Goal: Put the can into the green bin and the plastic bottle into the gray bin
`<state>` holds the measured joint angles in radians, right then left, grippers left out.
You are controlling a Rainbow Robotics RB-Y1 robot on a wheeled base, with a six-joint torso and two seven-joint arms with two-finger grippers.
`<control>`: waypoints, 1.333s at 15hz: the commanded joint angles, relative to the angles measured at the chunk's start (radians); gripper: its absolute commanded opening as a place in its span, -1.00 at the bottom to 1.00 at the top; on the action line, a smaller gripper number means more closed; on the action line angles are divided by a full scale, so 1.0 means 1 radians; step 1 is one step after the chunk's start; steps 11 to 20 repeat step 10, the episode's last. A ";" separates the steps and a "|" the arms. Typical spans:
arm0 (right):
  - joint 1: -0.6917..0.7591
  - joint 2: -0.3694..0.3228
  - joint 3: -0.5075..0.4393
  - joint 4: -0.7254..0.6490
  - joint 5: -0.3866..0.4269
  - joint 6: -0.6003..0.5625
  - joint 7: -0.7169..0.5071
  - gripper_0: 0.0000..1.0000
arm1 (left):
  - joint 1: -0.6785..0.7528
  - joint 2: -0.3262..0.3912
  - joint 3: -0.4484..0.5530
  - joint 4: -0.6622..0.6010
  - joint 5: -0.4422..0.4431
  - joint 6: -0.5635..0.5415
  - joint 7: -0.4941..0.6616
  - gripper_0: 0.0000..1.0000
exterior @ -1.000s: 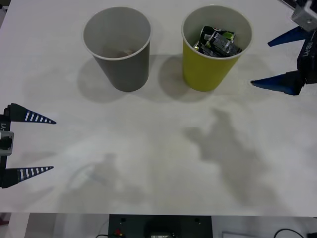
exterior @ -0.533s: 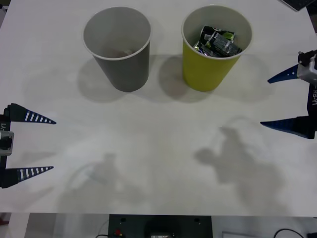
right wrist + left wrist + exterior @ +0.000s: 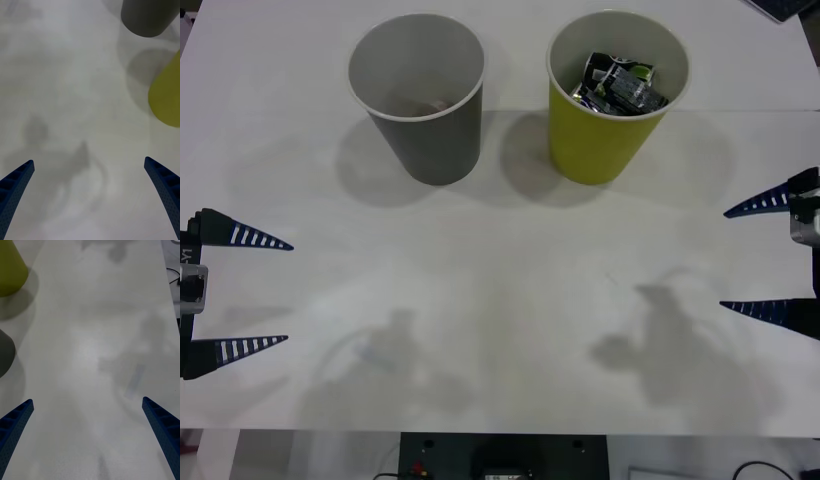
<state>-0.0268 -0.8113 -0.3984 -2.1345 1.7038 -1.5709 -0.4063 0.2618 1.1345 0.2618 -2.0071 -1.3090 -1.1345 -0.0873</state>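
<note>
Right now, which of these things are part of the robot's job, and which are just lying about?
Part of the job:
- can, inside the green bin
- gray bin
- right gripper, open
- left gripper, open

Just there:
- table

It looks like a robotics lab or test room. A plain white worktable (image 3: 500, 300) stands bare apart from two staged paper-cup-shaped bins, and under its near edge sits a black equipment box (image 3: 502, 456) with loose black cables (image 3: 760, 468) beside it.
</note>
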 commanded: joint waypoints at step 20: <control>0.067 0.040 -0.023 -0.005 -0.006 0.000 0.119 1.00 | 0.000 0.000 0.000 0.000 0.000 0.000 0.000 1.00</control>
